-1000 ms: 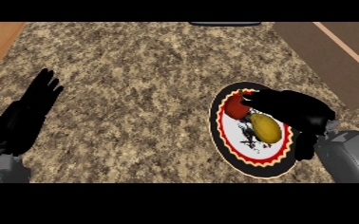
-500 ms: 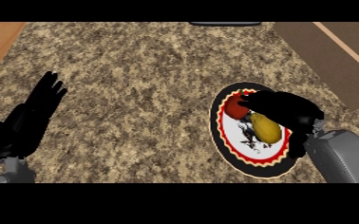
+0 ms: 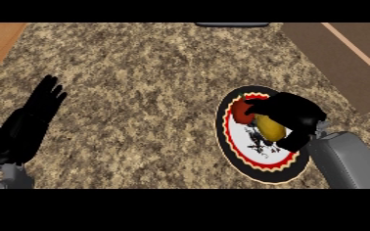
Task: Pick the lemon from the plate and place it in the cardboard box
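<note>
A round plate [image 3: 273,174] with a black rim, red scalloped border and white middle lies on the speckled counter at the right. On it a yellow lemon [image 3: 269,127] rests beside a red round fruit [image 3: 240,111]. My right hand [image 3: 295,117] comes in from the lower right and partly covers the lemon from above, fingers and thumb curled round it, the fingers reaching over the red fruit. Most of the lemon shows. My left hand [image 3: 33,122] rests open at the left edge, fingers up. A brown flat shape [image 3: 329,54] at the upper right may be the cardboard box; I cannot tell.
A dark flat object [image 3: 231,24] sits at the counter's far edge, cut off by the view's top. An orange wooden corner [image 3: 9,34] shows at the upper left. Bare speckled counter [image 3: 145,93] stretches between the two hands.
My right hand has slid left over the plate and curled round the lemon. The left hand has drifted slightly down. The lemon has hardly moved.
</note>
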You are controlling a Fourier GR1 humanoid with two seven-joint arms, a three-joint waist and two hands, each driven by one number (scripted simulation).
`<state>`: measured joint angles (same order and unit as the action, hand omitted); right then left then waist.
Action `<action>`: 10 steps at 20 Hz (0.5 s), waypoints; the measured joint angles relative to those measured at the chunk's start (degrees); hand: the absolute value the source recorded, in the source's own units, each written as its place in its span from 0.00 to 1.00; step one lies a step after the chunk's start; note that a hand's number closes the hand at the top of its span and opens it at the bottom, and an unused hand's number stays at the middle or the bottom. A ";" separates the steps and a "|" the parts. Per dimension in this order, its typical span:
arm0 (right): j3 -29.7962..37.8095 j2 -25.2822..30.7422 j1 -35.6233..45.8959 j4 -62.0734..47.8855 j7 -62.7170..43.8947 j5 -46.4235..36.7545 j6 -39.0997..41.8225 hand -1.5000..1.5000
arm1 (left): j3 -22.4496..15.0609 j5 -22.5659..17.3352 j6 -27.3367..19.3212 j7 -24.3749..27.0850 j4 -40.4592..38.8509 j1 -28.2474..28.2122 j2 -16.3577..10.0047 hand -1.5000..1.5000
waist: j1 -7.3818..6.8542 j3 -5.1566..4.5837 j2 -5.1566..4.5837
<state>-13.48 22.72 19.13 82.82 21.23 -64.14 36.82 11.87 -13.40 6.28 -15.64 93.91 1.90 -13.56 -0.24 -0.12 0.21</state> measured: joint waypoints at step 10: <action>6.11 -5.40 5.38 -7.62 -5.99 -1.67 -2.46 1.00 | -0.66 1.50 -0.62 -0.15 -0.29 1.46 1.05 0.50 | -0.57 -0.01 -0.21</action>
<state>-7.37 17.32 24.50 75.20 15.24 -65.81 34.37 11.21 -11.91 5.66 -15.79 93.63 3.35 -12.51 -0.82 -0.13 0.00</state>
